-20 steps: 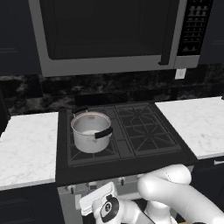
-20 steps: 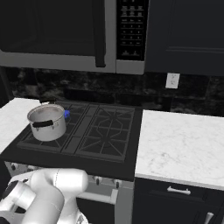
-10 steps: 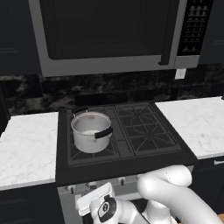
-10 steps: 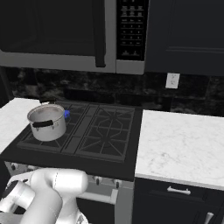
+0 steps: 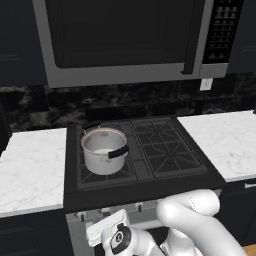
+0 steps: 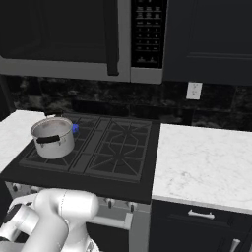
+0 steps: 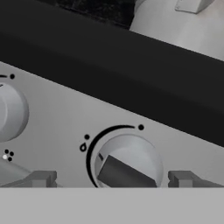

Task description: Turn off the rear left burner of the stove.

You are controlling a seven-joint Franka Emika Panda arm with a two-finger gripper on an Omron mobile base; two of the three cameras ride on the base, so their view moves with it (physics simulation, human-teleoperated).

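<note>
The stove (image 5: 145,187) is a black gas cooktop with a steel front. Its rear left burner (image 6: 87,124) lies behind a steel pot (image 5: 104,150), and a small blue flame (image 6: 75,129) shows beside the pot. My hand (image 5: 106,229) is low against the stove's front panel. In the hand view my gripper (image 7: 111,178) is open. Its fingertips (image 7: 41,178) stand on either side of a round knob (image 7: 127,162) with a dark bar grip, not touching it. A second knob (image 7: 9,111) sits to its left.
A steel-framed microwave (image 5: 125,40) hangs above the cooktop. White marble counters (image 5: 30,170) (image 6: 202,162) flank the stove. My white arm (image 6: 54,216) bends low in front of the stove. A wall outlet (image 6: 194,90) is on the dark backsplash.
My hand has shifted a little to the left along the stove's front panel. The pot and cooktop look the same.
</note>
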